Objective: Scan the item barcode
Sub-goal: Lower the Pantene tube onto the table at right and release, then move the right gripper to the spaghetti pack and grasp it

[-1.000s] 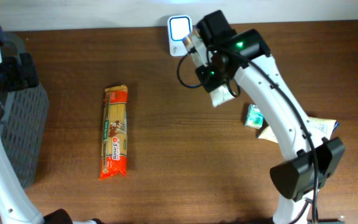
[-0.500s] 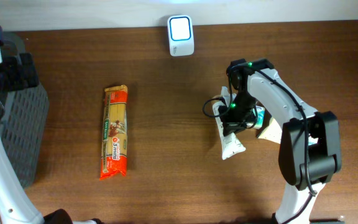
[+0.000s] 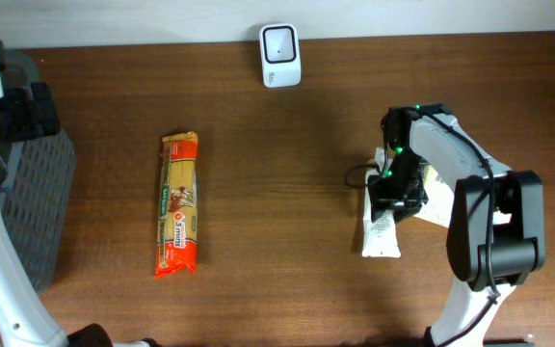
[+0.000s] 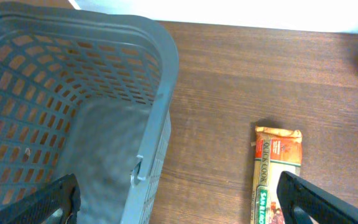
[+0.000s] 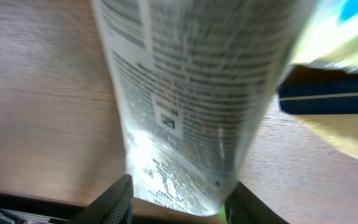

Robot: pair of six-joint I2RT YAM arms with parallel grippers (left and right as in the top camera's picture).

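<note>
Overhead: white pouch (image 3: pixel 381 234) flat right of centre on table (image 3: pixel 277 289), right gripper (image 3: pixel 393 191) straddling its top, likely setting it down, hold uncertain; left gripper (image 4: pixel 182 202) spread.

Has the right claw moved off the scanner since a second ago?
Yes. The right claw has swung away from the scanner, down-frame and rightward in the overhead view, bringing the white pouch with it.

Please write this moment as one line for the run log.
left gripper: open, above basket rim | right gripper: fingers either side of white pouch on table, grip unclear | scanner: far from pouch
</note>
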